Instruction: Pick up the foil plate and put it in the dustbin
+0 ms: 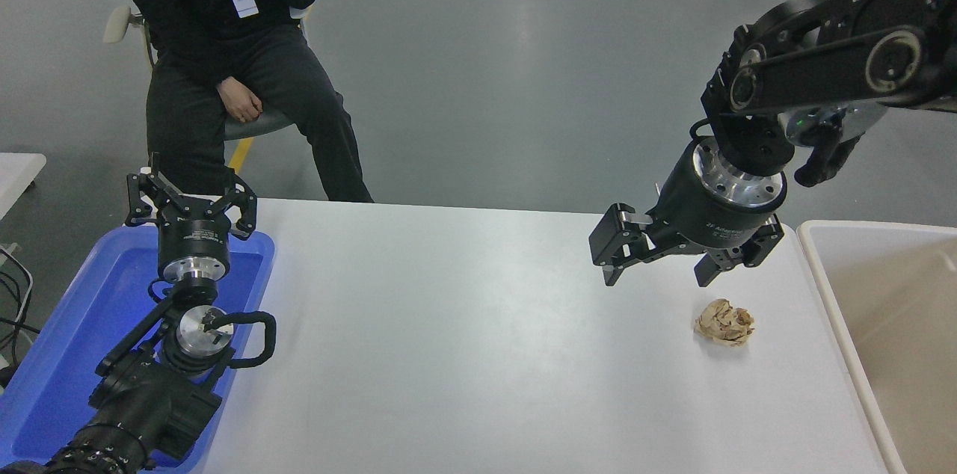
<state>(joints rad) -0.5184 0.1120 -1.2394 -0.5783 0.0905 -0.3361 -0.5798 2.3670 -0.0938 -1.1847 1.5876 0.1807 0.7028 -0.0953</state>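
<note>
Here, dustbin (pixel 882 309) just right of the open, empty right gripper (pixel 658 276).

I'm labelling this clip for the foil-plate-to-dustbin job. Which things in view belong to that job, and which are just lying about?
Belongs to the job:
- dustbin, at the table's right edge
- right end effector, open, above the table
- crumpled foil plate, on the table

Just lying about:
- blue tray
- left end effector, parked, open
- seated person
</note>
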